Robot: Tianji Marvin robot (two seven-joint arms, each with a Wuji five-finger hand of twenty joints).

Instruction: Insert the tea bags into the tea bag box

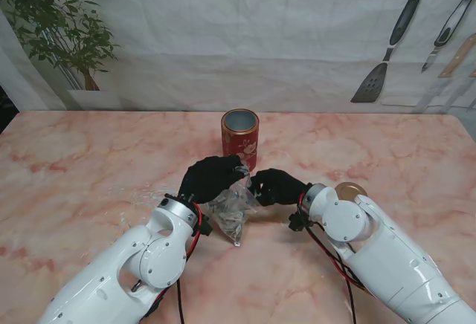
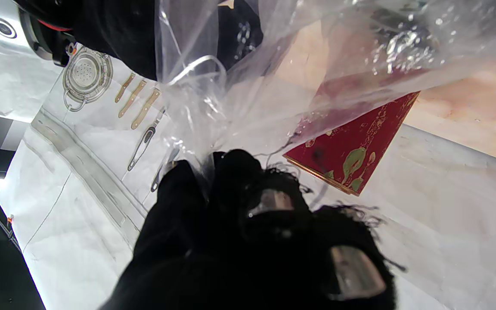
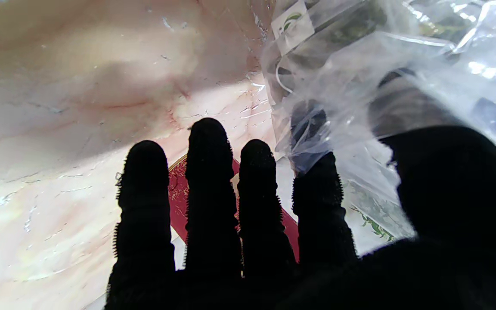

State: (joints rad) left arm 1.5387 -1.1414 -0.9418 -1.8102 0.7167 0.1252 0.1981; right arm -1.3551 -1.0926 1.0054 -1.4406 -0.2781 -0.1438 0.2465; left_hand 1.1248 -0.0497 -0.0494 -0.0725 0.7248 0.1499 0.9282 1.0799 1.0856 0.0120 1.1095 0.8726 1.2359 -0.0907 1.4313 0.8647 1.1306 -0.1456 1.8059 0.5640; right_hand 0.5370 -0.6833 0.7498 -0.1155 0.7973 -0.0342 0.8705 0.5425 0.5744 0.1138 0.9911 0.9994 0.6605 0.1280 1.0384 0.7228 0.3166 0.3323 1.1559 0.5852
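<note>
Both hands meet over the middle of the table [image 1: 89,160], just nearer to me than the red tin [image 1: 239,138]. My left hand [image 1: 210,177] is clenched on the top of a clear plastic bag [image 1: 234,212]; the left wrist view shows its black-gloved fingers [image 2: 235,172] bunching the film. My right hand [image 1: 277,186] touches the bag's other side, with the film lying between thumb and forefinger in the right wrist view, though I cannot tell whether it truly grips. Tea bags [image 1: 232,220] sit inside the bag, which hangs to the tabletop. The tin stands upright and open-topped. A round gold lid [image 1: 350,189] lies beside my right forearm.
</note>
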